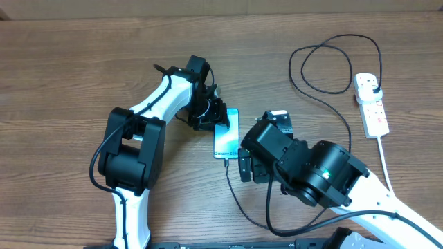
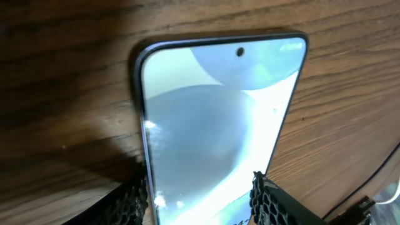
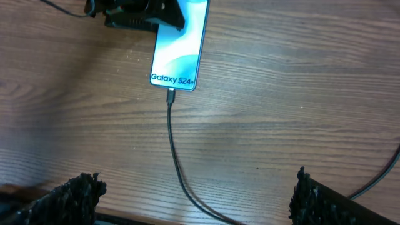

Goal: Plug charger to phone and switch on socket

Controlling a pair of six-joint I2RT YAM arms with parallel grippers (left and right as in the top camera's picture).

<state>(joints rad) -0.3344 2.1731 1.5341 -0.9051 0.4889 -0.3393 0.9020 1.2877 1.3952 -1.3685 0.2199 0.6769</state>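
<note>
The phone [image 1: 226, 135] lies flat on the wooden table, its blue-teal "Galaxy" screen facing up. My left gripper [image 1: 214, 117] is opening at its top end, with a finger on each long edge [image 2: 201, 201]. The charger's thin black cable [image 1: 235, 197] has its small connector in the phone's bottom port [image 3: 170, 95]. It loops across the table to a white plug [image 1: 374, 85] seated in the white socket strip [image 1: 374, 114] at the far right. My right gripper [image 1: 248, 168] is open and empty above the cable [image 3: 178, 169], just right of the phone's bottom end [image 3: 178, 50].
The socket's thick white cord [image 1: 385, 166] runs toward the front edge, past my right arm [image 1: 325, 173]. The charger cable makes a large loop [image 1: 325, 66] at the back right. My left arm [image 1: 131, 149] stands left of the phone.
</note>
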